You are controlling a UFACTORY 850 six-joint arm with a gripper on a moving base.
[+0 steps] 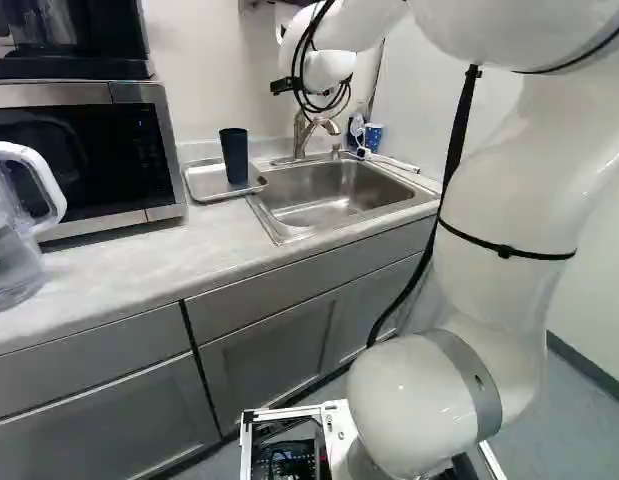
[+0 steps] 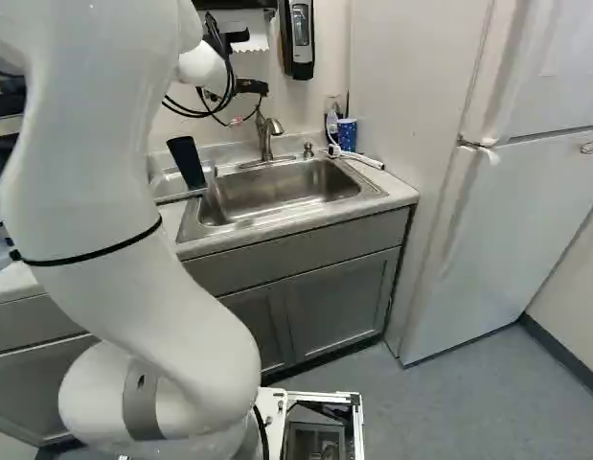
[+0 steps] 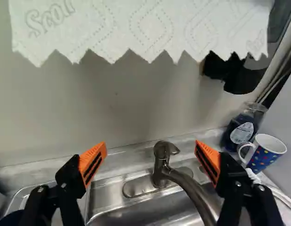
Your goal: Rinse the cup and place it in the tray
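Observation:
My gripper (image 2: 251, 86) shows only in part in the right base view, up near the wall above the sink. In the wrist view the gripper (image 3: 151, 157) is wide open, nothing between its orange pads, with the faucet (image 3: 162, 165) below and between the fingers. A dark, tall cup (image 1: 234, 155) stands upright on the metal tray (image 1: 203, 187), left of the sink (image 1: 334, 195) in the left base view. Part of that dark cup (image 3: 10, 218) shows beside one finger in the wrist view.
A dotted blue mug (image 3: 263, 153) and a bottle (image 3: 240, 132) stand in the counter's corner, near a white hose (image 1: 394, 162). Paper towel (image 3: 140, 28) hangs on the wall ahead of the gripper. A microwave (image 1: 84, 150) and a pitcher (image 1: 14, 230) stand on the counter; a fridge (image 2: 526, 192) is at the right.

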